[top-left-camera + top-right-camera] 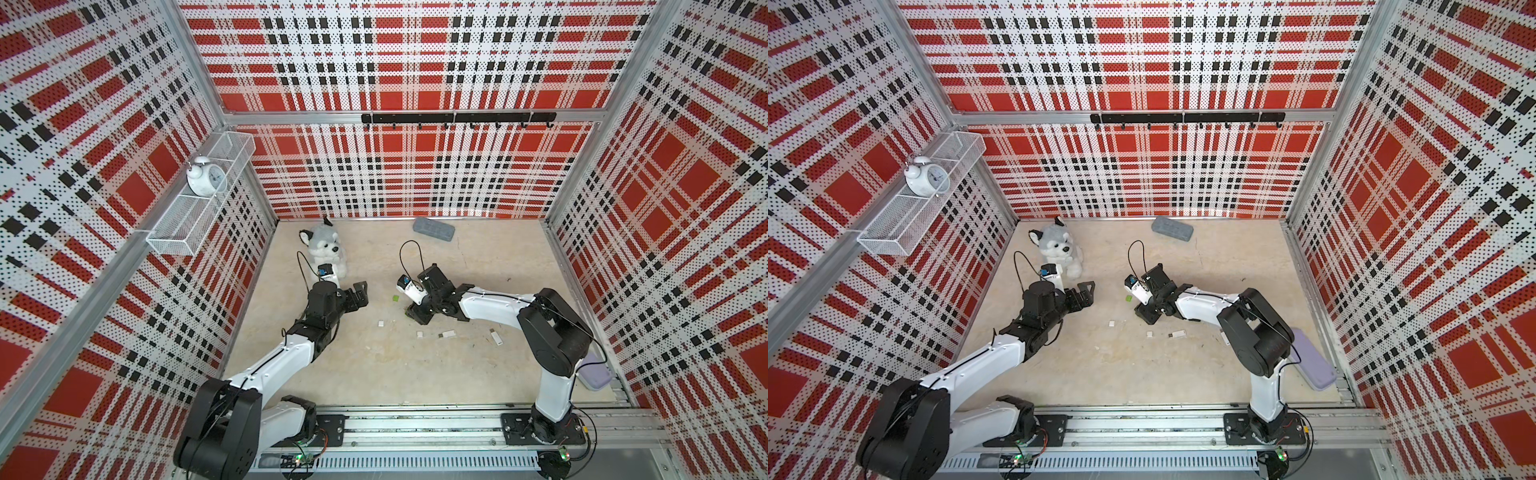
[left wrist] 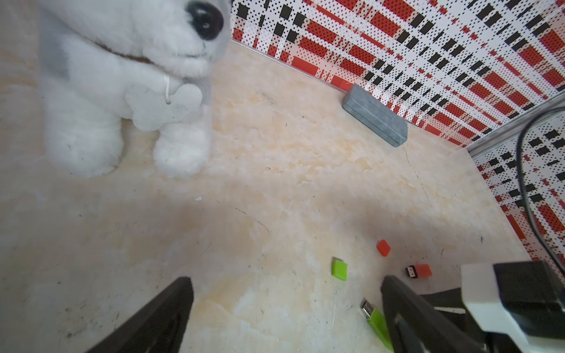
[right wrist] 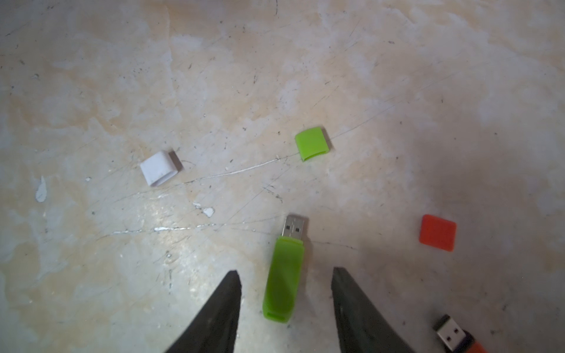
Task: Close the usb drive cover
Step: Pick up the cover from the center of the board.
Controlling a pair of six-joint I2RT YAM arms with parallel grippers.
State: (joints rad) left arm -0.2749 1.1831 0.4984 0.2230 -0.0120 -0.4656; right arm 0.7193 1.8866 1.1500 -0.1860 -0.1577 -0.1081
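In the right wrist view a green usb drive [image 3: 284,275] lies flat on the beige floor with its metal plug [image 3: 294,226] bare. My right gripper [image 3: 285,270] is open and straddles the drive's body, with a gap on each side. The matching green cover [image 3: 312,143] [image 1: 396,298] lies apart, beyond the plug; in both top views it sits just left of the right gripper [image 1: 1129,298]. My left gripper [image 2: 286,279] is open and empty over bare floor, and its view shows the green cover [image 2: 339,269] and green drive [image 2: 374,318] beside one finger.
An orange cover [image 3: 437,233], an orange drive [image 3: 455,336] and a white cover [image 3: 159,168] lie nearby. White drives [image 1: 448,333] [image 1: 496,337] lie nearer the front. A plush husky [image 1: 326,249] sits behind the left arm, a grey case [image 1: 433,230] at the back wall, a lilac box [image 1: 595,372] front right.
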